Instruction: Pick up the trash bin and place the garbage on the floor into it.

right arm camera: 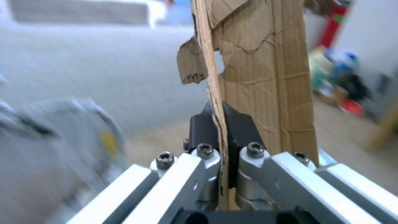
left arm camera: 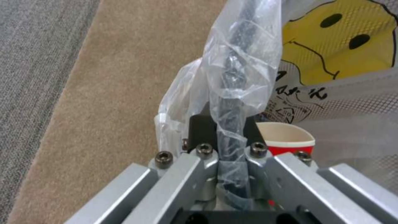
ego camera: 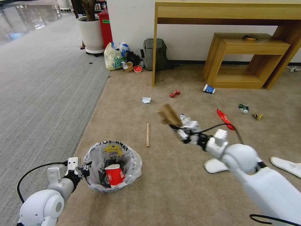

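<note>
The small black trash bin [ego camera: 113,166], lined with a crinkly bag printed with a yellow face [left arm camera: 340,40], hangs low at the left. My left gripper [ego camera: 84,169] is shut on its bagged rim [left arm camera: 232,124]. A red-white cup [ego camera: 114,175] lies inside the bin. My right gripper [ego camera: 177,127] is shut on a torn cardboard piece [ego camera: 169,114] [right arm camera: 265,68], held in the air right of the bin. On the beige floor [ego camera: 175,188] lie a wooden stick [ego camera: 147,134], crumpled paper [ego camera: 146,100], a red wrapper [ego camera: 174,93], a blue cup [ego camera: 208,89] and a long red wrapper [ego camera: 224,118].
A green crushed bottle [ego camera: 243,108] and a small scrap [ego camera: 258,116] lie to the right. Two white slippers [ego camera: 215,165] [ego camera: 287,165] flank my right arm. A wooden desk [ego camera: 225,12], low shelf [ego camera: 244,59], backpack [ego camera: 154,54], tied shopping bag [ego camera: 113,58] and planter [ego camera: 91,33] line the wall.
</note>
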Controlling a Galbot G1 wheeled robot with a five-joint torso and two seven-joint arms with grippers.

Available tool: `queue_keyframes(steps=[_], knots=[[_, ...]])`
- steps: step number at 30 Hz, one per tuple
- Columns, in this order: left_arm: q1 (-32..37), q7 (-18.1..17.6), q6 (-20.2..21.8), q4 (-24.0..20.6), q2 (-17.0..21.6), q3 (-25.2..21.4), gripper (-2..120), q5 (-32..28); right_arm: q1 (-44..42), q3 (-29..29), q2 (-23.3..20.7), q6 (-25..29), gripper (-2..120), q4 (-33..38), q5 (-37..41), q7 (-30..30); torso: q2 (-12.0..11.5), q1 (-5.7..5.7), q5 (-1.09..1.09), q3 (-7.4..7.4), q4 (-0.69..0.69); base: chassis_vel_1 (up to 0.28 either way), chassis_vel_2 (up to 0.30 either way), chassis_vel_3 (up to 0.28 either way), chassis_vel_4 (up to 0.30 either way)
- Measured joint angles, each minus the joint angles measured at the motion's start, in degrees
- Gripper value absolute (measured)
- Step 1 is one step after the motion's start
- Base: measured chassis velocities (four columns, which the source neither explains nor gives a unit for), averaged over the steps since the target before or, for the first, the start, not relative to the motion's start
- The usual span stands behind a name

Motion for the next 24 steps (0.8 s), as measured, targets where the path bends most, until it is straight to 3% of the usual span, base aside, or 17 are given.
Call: queue_keyframes(steps=[5,13,24], knots=[[-0.1,-0.5,0.0,0.1,0.2,1.3,0,0.3,4.8,-7.5,2.7,0.5,0,0.9,1.8,2.0,0.0,0.00,-0.01,0.00,-0.01,0.000,0.000,0.000,0.000],[-0.1,-1.4,0.0,-0.4,0.5,3.8,0,0.0,9.5,-19.0,10.2,3.0,0,-4.1,0.6,3.5,0.0,0.00,0.00,0.00,0.00,0.000,0.000,0.000,0.000],[-0.7,-2.6,0.0,0.0,0.2,6.1,0,-0.7,6.2,-24.8,10.6,2.8,0,-4.7,1.9,5.7,0.0,0.00,0.01,-0.01,-0.02,0.000,0.000,0.000,0.000]])
